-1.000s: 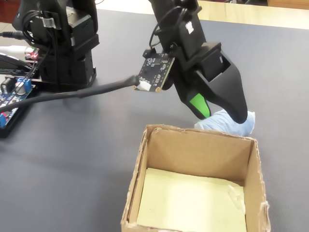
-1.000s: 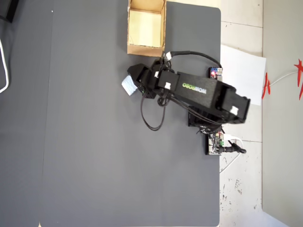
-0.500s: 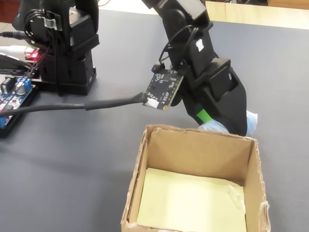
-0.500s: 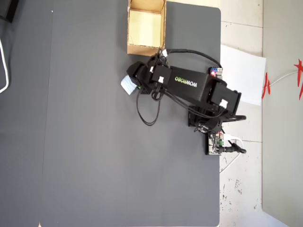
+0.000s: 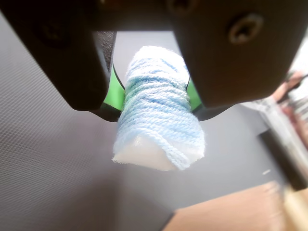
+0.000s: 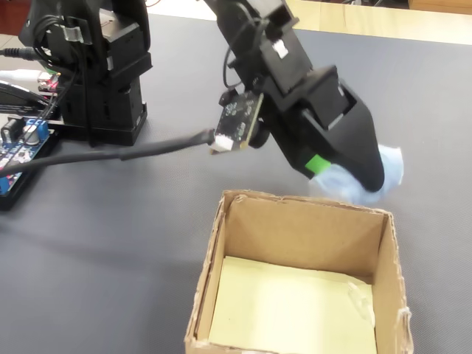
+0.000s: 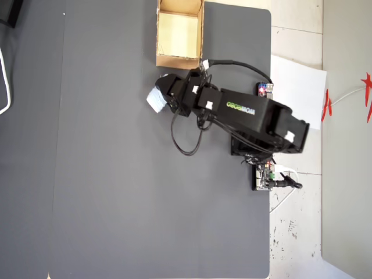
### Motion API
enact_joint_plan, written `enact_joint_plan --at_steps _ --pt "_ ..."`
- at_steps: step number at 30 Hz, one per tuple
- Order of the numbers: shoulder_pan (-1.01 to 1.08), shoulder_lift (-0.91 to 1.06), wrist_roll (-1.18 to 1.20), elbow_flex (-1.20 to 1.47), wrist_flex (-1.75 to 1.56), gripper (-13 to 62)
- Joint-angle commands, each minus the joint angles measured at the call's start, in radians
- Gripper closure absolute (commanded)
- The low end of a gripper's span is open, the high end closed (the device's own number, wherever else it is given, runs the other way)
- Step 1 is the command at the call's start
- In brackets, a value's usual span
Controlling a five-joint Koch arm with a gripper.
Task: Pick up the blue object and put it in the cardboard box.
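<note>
The blue object, a pale light-blue lump wrapped in yarn, is clamped between the green pads of my gripper and held above the dark mat. In the fixed view the gripper is shut on the blue object just behind the far rim of the cardboard box, which stands open with a pale yellowish inside. From overhead the blue object hangs a little below and left of the box, outside it.
The arm's base and a circuit board stand at the left of the fixed view, with a black cable running across the mat. A white paper sheet lies beside the mat. Bare wooden tabletop shows past the mat's edge.
</note>
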Motion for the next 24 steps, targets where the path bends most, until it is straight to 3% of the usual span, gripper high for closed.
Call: enact_joint_plan --at_steps 1,12,24 --pt "-0.014 0.089 0.066 -0.021 -0.133 37.1" --pt "0.121 0.281 0.117 0.006 -0.256 37.0" --pt "0.403 0.23 0.114 -0.043 -0.233 36.6"
